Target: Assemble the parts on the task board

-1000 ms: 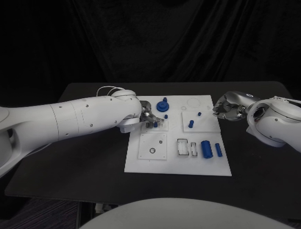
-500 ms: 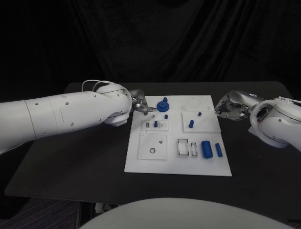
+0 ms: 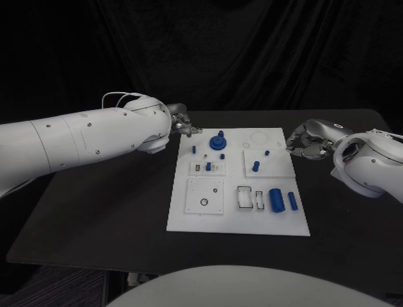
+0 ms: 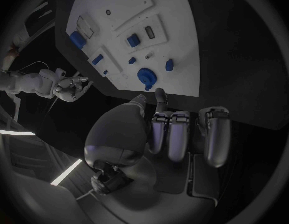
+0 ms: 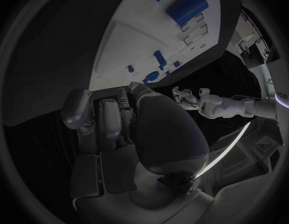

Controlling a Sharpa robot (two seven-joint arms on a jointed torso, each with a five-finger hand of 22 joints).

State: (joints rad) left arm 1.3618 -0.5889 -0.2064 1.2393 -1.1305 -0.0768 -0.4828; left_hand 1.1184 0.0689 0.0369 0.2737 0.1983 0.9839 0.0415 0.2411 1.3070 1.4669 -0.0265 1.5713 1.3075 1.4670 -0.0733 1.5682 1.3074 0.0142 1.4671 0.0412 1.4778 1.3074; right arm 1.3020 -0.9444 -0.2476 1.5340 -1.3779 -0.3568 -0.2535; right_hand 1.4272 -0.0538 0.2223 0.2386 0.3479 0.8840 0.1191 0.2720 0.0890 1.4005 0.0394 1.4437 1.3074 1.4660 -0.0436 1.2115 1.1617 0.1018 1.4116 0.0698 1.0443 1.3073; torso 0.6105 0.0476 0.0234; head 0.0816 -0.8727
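Note:
The white task board lies in the middle of the black table. On it stand a round blue knob, small blue pegs and a peg in a slot. A thick blue cylinder and a thin one lie near the right front. My left hand hovers off the board's far left corner, fingers curled in, holding nothing I can see. My right hand sits by the board's right edge with its fingers curled in and nothing visible in them.
The board also has a raised plate with a small ring hole and empty rectangular slots. Black tabletop surrounds the board on all sides. A dark curtain hangs behind the table.
My left hand has lifted off the slot area of the board and drawn back to the far left corner, leaving a blue peg standing there. The right hand has stayed put.

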